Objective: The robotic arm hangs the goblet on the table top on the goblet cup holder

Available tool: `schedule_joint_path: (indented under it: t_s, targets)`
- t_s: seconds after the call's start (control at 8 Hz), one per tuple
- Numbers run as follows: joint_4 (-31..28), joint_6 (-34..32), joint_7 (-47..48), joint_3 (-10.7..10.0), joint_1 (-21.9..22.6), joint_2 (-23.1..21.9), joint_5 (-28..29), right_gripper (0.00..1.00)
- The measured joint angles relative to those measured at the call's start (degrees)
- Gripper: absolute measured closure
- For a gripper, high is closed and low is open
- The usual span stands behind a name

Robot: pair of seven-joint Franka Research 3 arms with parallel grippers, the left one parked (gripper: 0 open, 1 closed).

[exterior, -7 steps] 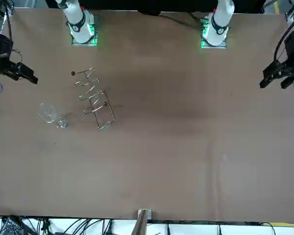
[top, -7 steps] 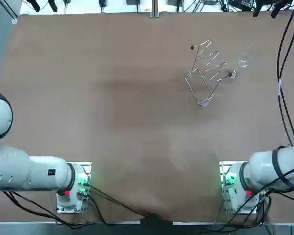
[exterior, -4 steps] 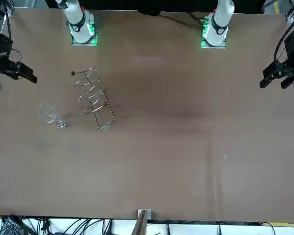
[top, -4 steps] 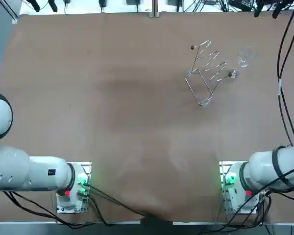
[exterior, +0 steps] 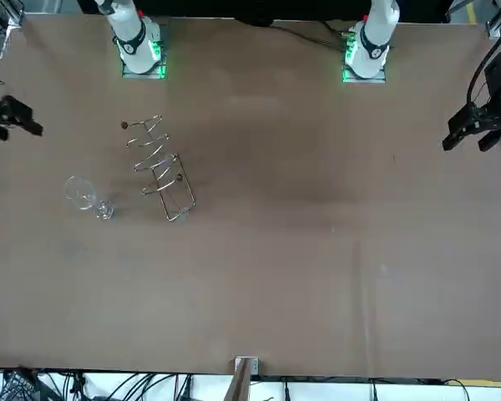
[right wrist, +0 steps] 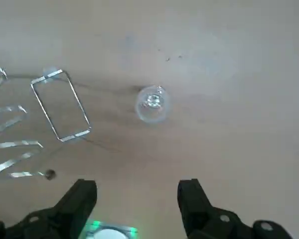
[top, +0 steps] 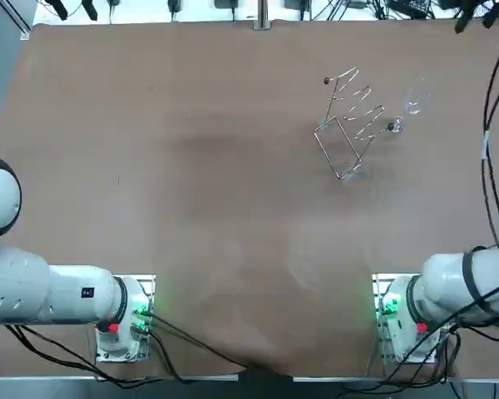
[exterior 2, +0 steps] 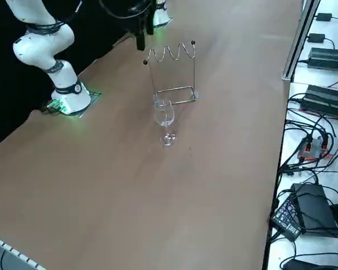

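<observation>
A clear goblet (exterior 2: 165, 120) stands upright on the brown table, just beside the wire goblet holder (exterior 2: 174, 72). In the top view the goblet (top: 411, 100) is to the right of the holder (top: 349, 125); in the front view the goblet (exterior: 87, 196) is left of the holder (exterior: 159, 170). My right gripper (right wrist: 137, 199) is open and holds nothing. It hangs high above the table and looks down on the goblet's rim (right wrist: 151, 103) and the holder (right wrist: 57, 107). The gripper (exterior: 21, 124) shows at the front view's left edge and near the top view's far right corner (top: 472, 15).
The arm bases with green lights (top: 391, 307) sit at the table's near edge. Cables (top: 482, 125) hang over the right side of the table. Power bricks and cables (exterior 2: 315, 107) lie beyond the table's far edge in the right side view.
My right gripper has drifted outward toward the table's right edge, away from the goblet and holder. The goblet and holder have not moved.
</observation>
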Motion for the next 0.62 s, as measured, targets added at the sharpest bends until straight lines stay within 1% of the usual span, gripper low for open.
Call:
schedule_joint_path:
  t_s: [0.12,0.38,0.62]
  targets:
    - [-0.4,0.0,-8.7,-0.1,-2.2,0.1,1.1,0.0]
    - [-2.1,1.4,-27.4,-0.1,-6.0,0.7,5.3,0.0]
    - [-3.2,3.4,-44.0,-0.3,-10.7,3.2,9.0,0.0]
